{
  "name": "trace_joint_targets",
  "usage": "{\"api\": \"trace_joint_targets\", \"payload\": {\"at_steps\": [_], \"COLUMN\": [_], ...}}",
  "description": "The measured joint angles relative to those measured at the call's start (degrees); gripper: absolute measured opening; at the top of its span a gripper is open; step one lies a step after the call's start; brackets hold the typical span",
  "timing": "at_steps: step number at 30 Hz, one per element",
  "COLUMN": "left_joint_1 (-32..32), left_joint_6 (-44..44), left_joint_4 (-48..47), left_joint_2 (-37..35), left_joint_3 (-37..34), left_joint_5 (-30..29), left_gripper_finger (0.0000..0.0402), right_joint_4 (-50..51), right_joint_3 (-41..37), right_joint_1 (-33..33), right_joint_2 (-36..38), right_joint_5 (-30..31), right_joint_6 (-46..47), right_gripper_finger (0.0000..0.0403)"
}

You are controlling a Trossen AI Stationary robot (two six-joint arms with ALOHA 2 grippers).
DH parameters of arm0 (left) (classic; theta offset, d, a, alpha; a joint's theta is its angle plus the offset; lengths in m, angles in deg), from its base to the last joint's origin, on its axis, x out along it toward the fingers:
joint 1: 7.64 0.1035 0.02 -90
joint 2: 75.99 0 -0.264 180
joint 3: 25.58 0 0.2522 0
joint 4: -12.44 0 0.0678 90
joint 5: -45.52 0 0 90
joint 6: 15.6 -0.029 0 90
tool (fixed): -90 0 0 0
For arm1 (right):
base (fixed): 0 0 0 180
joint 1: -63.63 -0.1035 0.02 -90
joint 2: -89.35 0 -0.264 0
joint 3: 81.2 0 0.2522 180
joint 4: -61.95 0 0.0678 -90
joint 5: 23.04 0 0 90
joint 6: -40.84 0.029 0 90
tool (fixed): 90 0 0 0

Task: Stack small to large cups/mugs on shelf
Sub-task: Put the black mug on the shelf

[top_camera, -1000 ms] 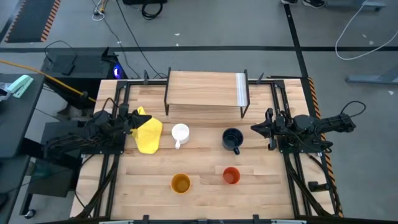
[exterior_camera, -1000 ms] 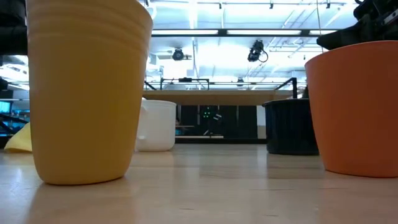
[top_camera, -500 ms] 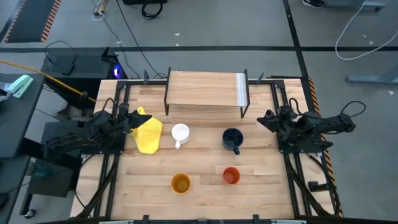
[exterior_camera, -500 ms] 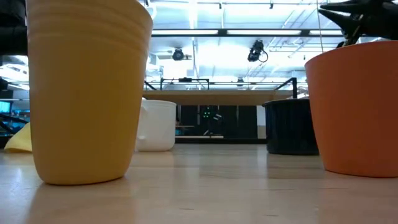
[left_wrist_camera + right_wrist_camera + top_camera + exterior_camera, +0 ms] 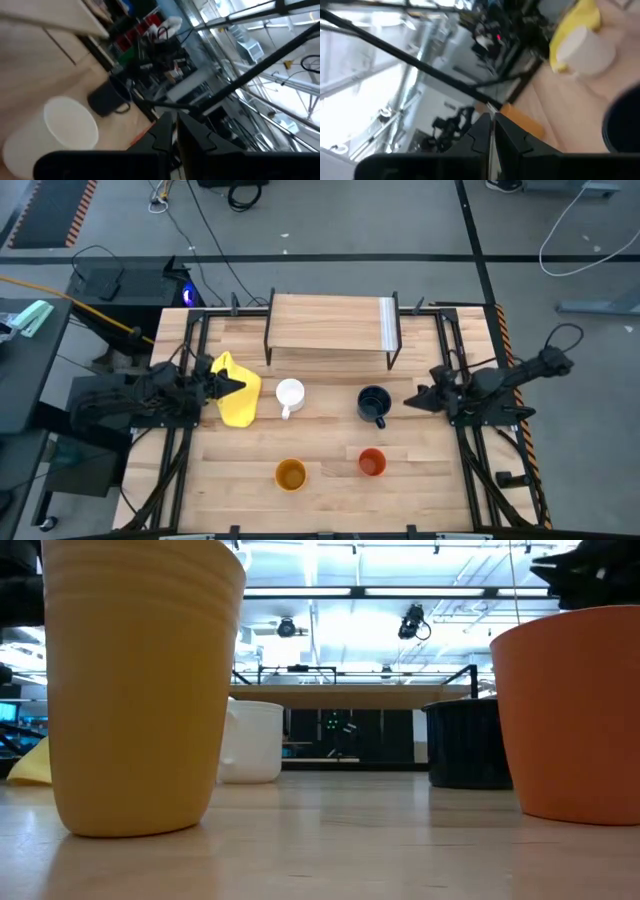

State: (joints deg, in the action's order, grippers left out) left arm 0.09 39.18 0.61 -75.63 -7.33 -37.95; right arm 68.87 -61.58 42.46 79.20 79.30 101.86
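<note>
Your right gripper [image 5: 411, 400] swung toward the navy mug [image 5: 373, 404] (fingers pressed together); left gripper [image 5: 238, 383], fingers together, over the yellow cloth [image 5: 238, 402].

- The shelf [image 5: 328, 325] stands at the far edge of the bench [image 5: 330, 490], midway along it, with a pale ribbed strip at its right end.
- The white mug [image 5: 289, 395] and the dark mug [image 5: 373, 404] sit side by side, apart, just in front of the shelf.
- The yellow-orange cup [image 5: 291, 475] and the orange-red cup [image 5: 371, 462] stand nearer the front edge.
- A yellow cloth [image 5: 238, 392] lies left of the white mug.
- The left gripper [image 5: 230, 382] is over the cloth; its fingers are together.
- The right gripper [image 5: 412, 400] points at the dark mug from the right edge, just short of it.
</note>
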Motion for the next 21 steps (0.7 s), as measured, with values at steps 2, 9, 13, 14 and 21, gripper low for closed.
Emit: {"api": "trace_joint_targets", "payload": {"at_steps": [2,9,13,14,21], "left_joint_1": [-1.60,-5.75,-7.47,-7.78,-9.09], "left_joint_6": [0.12,0.13,0.36,0.34,-0.44], "left_joint_4": [-1.46,-2.40,-0.94,-0.35,3.26], "left_joint_2": [0.04,3.76,6.60,7.20,10.59], "left_joint_3": [-0.02,-0.02,-0.02,-0.02,-0.02], "left_joint_5": [-2.23,-7.31,-9.67,-10.14,-11.90], "left_gripper_finger": [0.0035,0.0026,0.0025,0.0025,0.0025], "right_joint_4": [0.08,0.36,4.06,6.81,39.06], "right_joint_3": [0.41,7.37,15.78,17.99,32.95], "right_joint_1": [-1.50,-5.48,-6.58,-6.73,-6.80], "right_joint_2": [-2.10,-9.10,-13.62,-14.80,-25.91], "right_joint_5": [2.11,8.19,10.48,11.30,11.06], "right_joint_6": [0.15,-1.17,-6.33,-6.78,3.63], "right_gripper_finger": [0.0030,0.0030,0.0030,0.0030,0.0030]}}
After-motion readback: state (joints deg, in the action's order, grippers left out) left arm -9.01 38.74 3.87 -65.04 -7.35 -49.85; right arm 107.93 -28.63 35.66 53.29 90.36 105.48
